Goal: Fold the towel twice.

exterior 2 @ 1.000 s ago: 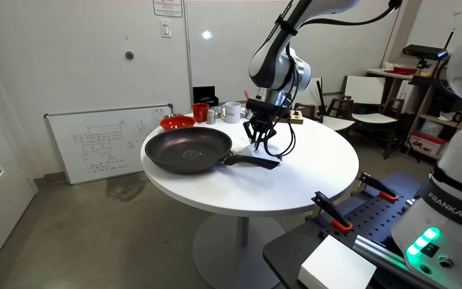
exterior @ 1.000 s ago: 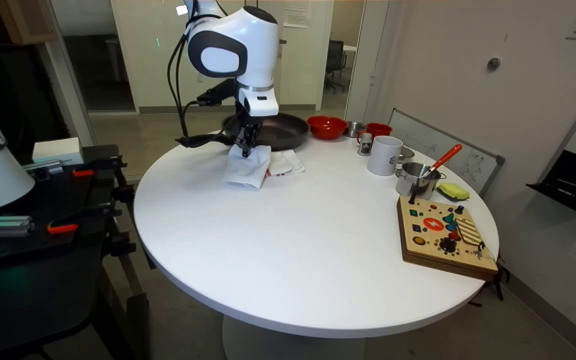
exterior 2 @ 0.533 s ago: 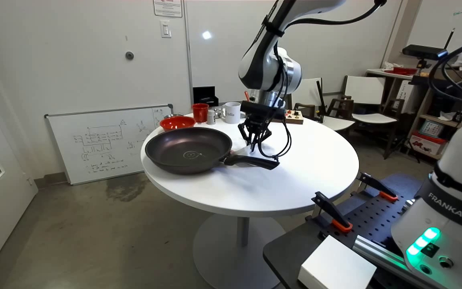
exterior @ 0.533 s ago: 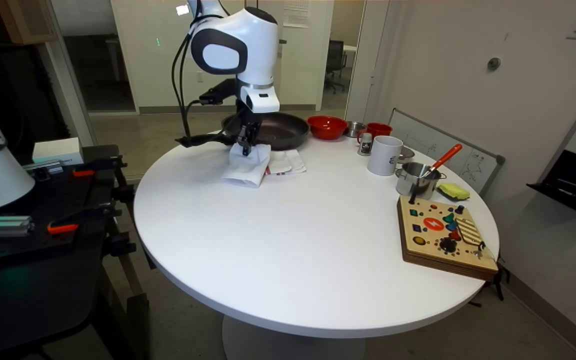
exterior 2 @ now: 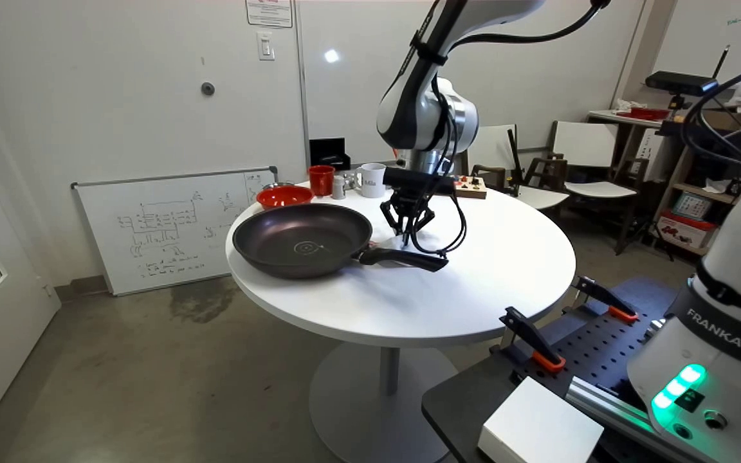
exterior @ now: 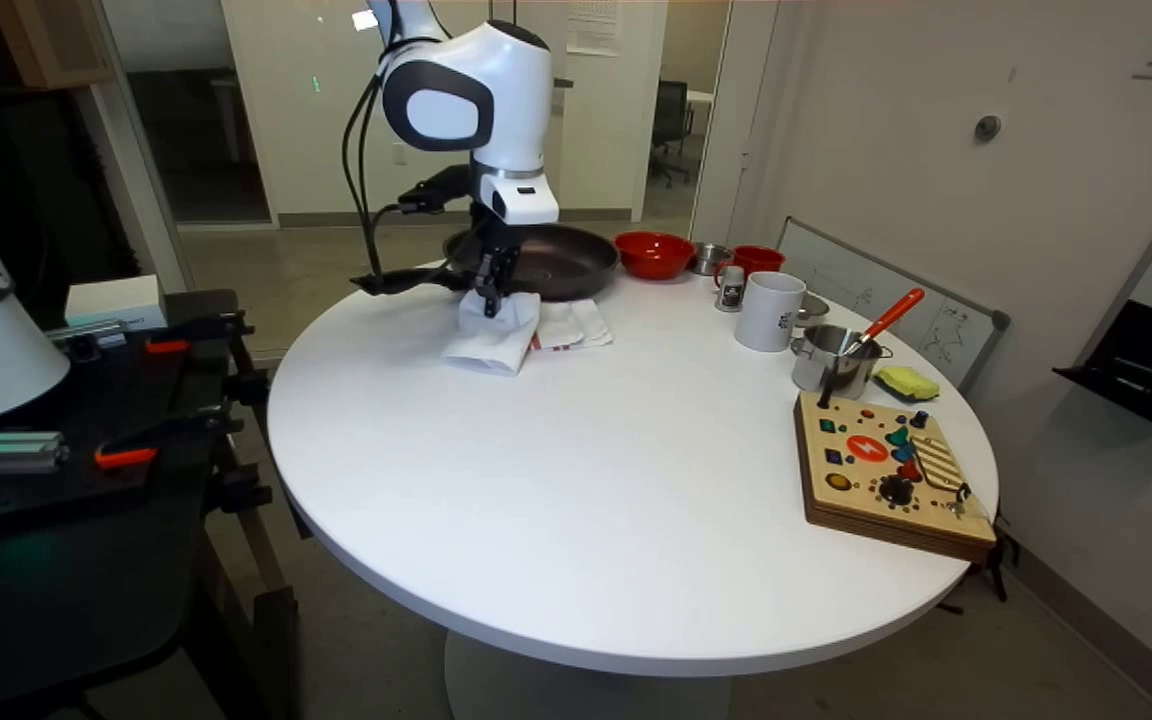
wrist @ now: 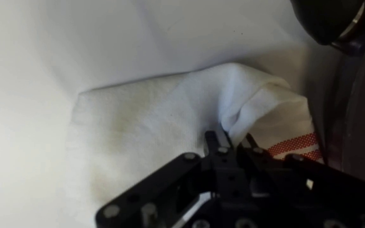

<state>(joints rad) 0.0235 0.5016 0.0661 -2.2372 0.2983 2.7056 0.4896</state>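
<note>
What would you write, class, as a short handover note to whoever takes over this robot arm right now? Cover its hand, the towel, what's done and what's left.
Hand: shut on a pinched-up ridge of the towel.
Where: the towel is on the round table, beside the pan, its red stripes on the pan's side.
Done: towel gripped and creased; whether one fold is complete, I can't tell.
Left: probably lay the held part over, let go, then finish any remaining fold.
</note>
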